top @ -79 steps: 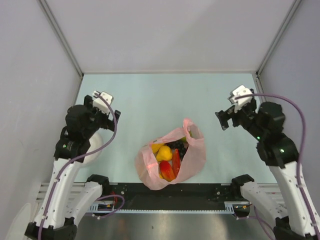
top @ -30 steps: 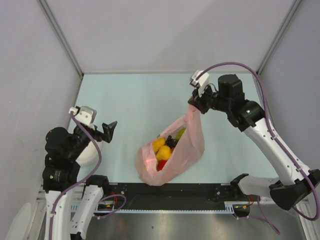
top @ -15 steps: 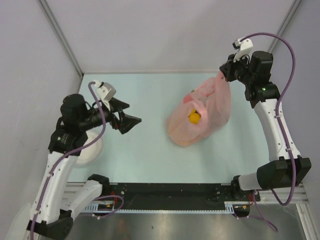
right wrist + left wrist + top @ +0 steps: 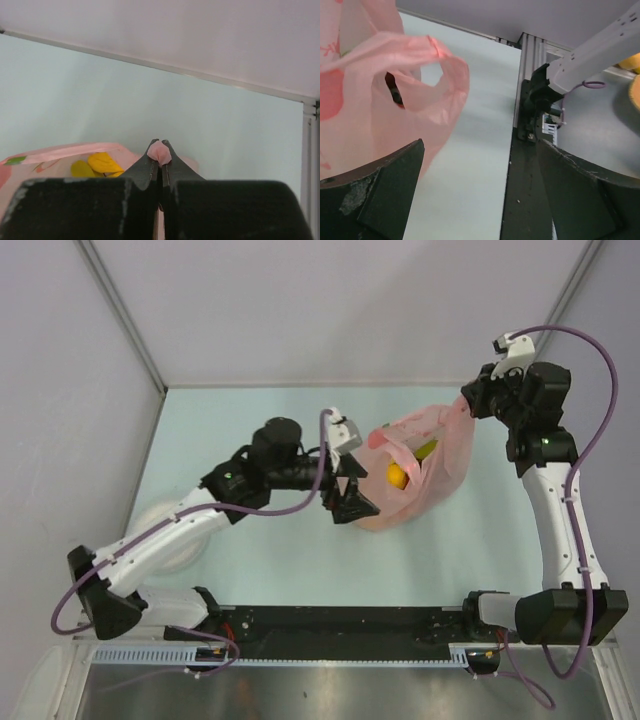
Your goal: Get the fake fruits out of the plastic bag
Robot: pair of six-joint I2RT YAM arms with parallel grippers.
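The pink plastic bag (image 4: pixel 430 475) hangs tilted at the back right of the table, its mouth facing left. My right gripper (image 4: pixel 470 405) is shut on a pinched fold of its handle (image 4: pixel 160 152). Through the mouth show yellow fake fruits (image 4: pixel 397 476) (image 4: pixel 102 162) and a bit of a green one (image 4: pixel 428 448); any others are hidden. My left gripper (image 4: pixel 352 490) stands open at the bag's left side, nothing between its fingers (image 4: pixel 375 195). In the left wrist view the bag (image 4: pixel 365 110) and a free handle loop (image 4: pixel 445 60) fill the upper left.
A white plate (image 4: pixel 160 540) lies at the left, partly under my left arm. The right arm's base (image 4: pixel 540 110) and the black front rail (image 4: pixel 340 625) line the near edge. Grey walls close the back and sides.
My left arm has swung right across the table, up to the bag's mouth. The right gripper has carried the bag's handle slightly further right; the bag shifted with it.
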